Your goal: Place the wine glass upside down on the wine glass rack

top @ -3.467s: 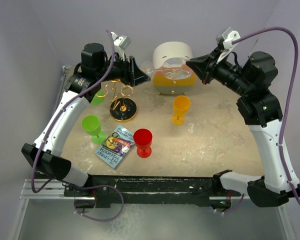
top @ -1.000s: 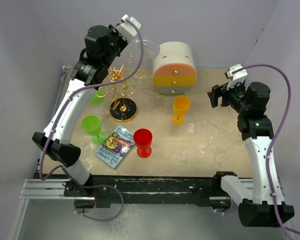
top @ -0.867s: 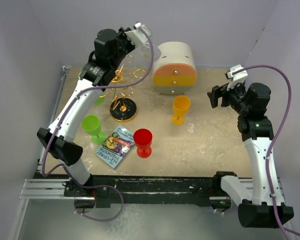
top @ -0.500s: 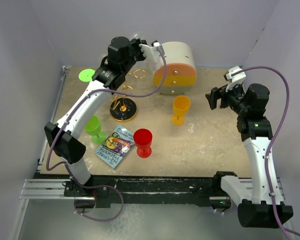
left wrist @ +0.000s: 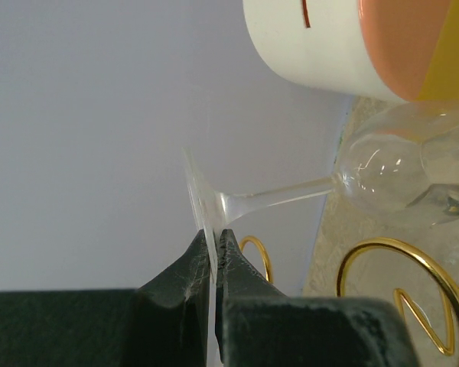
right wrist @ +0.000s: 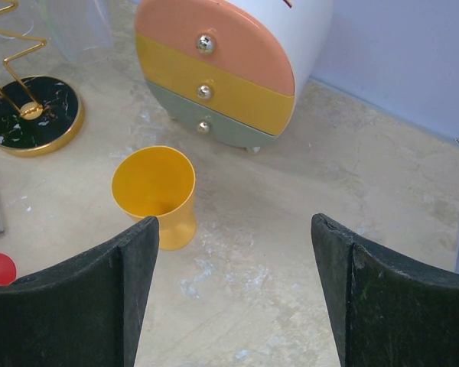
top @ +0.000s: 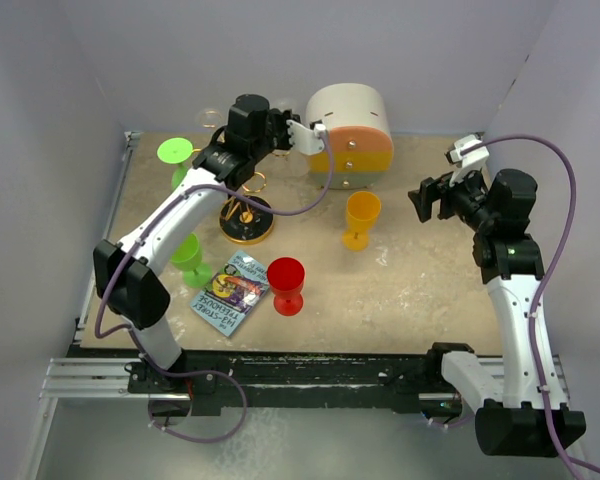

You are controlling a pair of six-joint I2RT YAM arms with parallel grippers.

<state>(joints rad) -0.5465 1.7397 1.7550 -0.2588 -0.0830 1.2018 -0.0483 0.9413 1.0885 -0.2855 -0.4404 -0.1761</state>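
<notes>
Left gripper (left wrist: pixel 214 243) is pinching the foot rim of the clear stemmed wine glass (left wrist: pixel 279 196). The bowl points toward the tabletop, just beside the loops of the gold wire wine glass rack with round black base (left wrist: pixel 382 243), and the stem is not in any loop. Right gripper (right wrist: pixel 233 229) is spread wide and empty, well right of the rack.

Risks:
- An edge-only pinch may let the glass swing or slip.
- The bowl could strike a loop and tip the rack.
- The stem could miss the loop's gap.
</notes>
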